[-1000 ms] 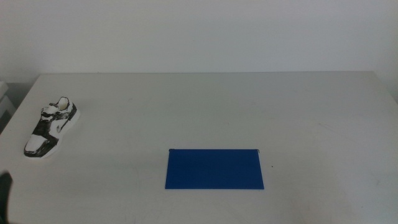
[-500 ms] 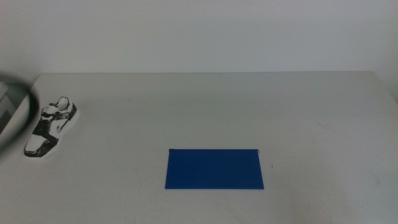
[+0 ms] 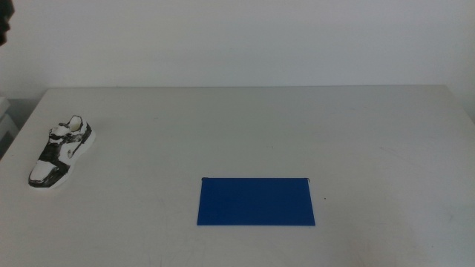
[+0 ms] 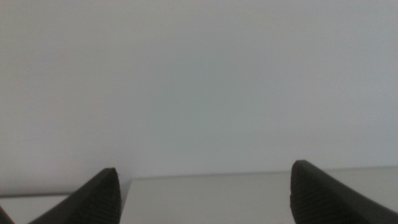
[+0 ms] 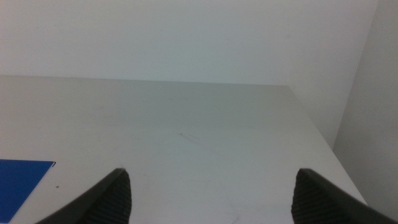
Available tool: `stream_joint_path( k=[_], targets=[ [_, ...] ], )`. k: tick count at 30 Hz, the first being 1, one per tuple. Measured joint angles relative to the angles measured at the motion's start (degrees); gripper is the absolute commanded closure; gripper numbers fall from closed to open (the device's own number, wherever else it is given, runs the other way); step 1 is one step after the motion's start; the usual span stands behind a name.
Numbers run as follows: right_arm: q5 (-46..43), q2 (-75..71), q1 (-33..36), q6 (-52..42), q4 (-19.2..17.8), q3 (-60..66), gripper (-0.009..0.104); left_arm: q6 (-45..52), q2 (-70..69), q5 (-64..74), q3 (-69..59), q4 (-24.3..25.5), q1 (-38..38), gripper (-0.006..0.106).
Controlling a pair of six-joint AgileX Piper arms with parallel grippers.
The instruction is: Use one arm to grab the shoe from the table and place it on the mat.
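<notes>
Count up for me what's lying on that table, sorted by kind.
Shoes: 1, the black-and-white shoe near the table's left edge.
Mats: 1, the blue mat toward the front.
Total: 2.

**benchrat:** how crowded is that surface point(image 3: 245, 126)?

**piper_fan:** barely. Only two things on it: the shoe point(image 3: 61, 150) out at 9 o'clock near the left edge, and the flat blue mat point(image 3: 256, 201) down around 6 o'clock. They sit well apart, with bare tabletop between them.

**benchrat:** anything blocking a reach?

**piper_fan:** nope, the run from shoe to mat is open, and the whole 12-to-3 side is bare. The mat lies flat, so nothing there stands up. Behind the surface there's a plain wall point(image 3: 245, 41).
</notes>
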State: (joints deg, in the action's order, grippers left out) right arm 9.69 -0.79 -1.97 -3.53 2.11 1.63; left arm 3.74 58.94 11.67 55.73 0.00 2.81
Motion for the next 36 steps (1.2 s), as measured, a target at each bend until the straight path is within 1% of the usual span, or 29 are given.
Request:
stream_joint_path(
  k=[14, 26, 32, 36],
  targets=[
    [0.0, 0.0, 0.0, 0.0, 0.0, 0.0, 0.029, 0.86, 11.5, 15.61, 13.06, -0.49, 0.0, 0.007],
    [0.0, 0.0, 0.0, 0.0, 0.0, 0.0, 0.029, 6.8, 27.78, 39.17, 34.15, -0.56, 0.06, 0.007],
    [0.0, 0.0, 0.0, 0.0, 0.0, 0.0, 0.029, 12.09, 34.87, 48.83, 41.25, -3.36, 3.41, 0.007],
    [0.0, 0.0, 0.0, 0.0, 0.0, 0.0, 0.029, 16.72, 37.96, 51.42, 42.98, -6.18, 5.87, 0.007]
  ],
)
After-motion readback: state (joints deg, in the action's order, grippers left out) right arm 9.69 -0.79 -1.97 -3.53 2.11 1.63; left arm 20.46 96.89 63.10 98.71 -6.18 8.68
